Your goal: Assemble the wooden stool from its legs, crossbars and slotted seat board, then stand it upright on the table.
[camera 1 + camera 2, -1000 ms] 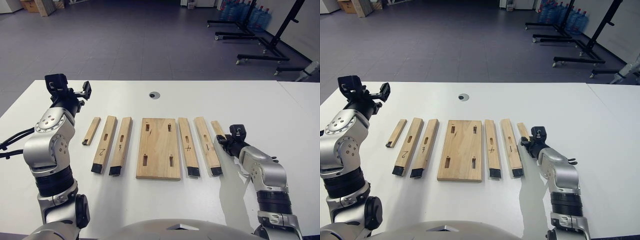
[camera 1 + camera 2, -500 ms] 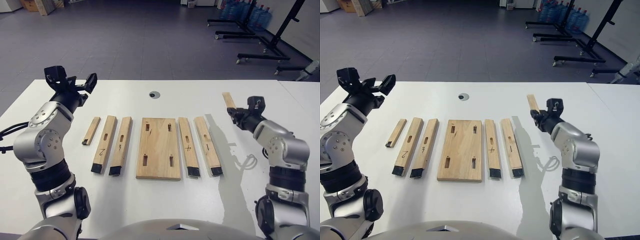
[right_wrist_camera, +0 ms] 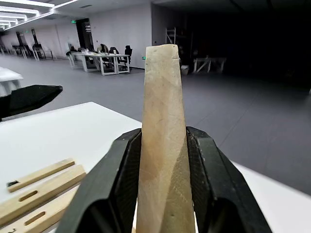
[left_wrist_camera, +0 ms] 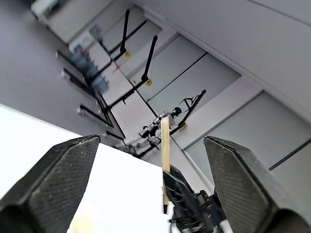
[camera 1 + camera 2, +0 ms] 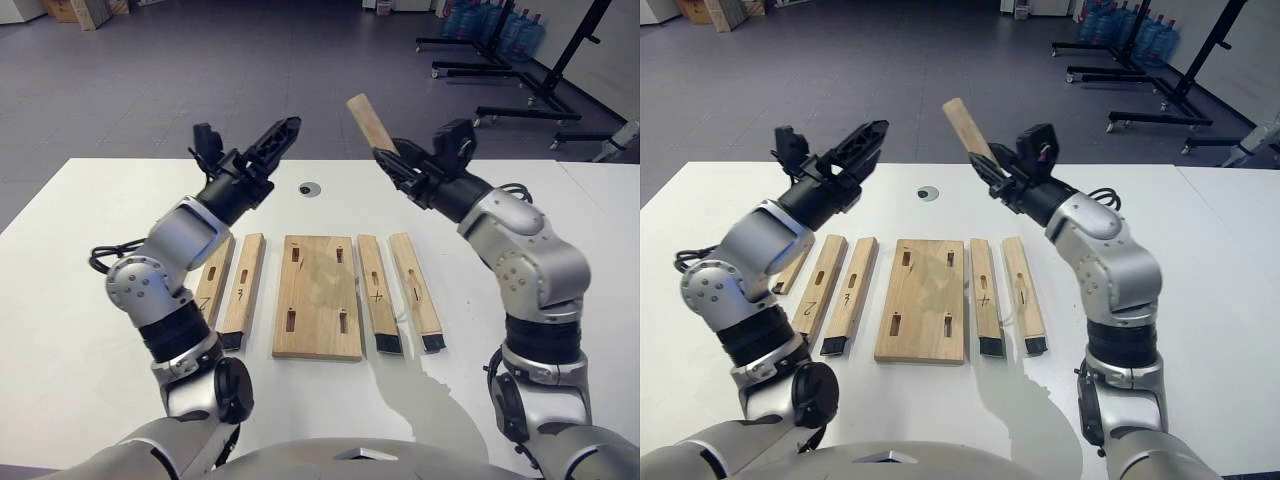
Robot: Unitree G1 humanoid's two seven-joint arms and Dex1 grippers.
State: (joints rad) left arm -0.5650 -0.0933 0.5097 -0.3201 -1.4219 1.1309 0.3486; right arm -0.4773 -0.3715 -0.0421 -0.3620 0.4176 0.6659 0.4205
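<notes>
1. Your white table (image 5: 560, 260) carries the unbuilt parts in a row.
2. The slotted seat board (image 5: 317, 296) lies flat in the middle of that row.
3. The right pair of legs (image 5: 377, 293) lies just beside the board on the robot's right. The left pair of legs (image 5: 852, 290) lies on the board's other side.
4. Your right gripper (image 5: 395, 160) is raised above the table's far side. Its fingers are clamped on the lower end of a crossbar (image 5: 366, 122), which tilts up and towards the left arm.
5. Your left gripper (image 5: 275, 138) is raised opposite it, fingers spread wide with nothing between them, and apart from the crossbar.
6. The right eye view adds a second crossbar (image 5: 790, 272) on the table beside the left forearm.
7. The left wrist view looks between its own wide-spread fingers at the held crossbar edge-on. The right wrist view shows both pads pressed flat against that crossbar's sides.
</notes>
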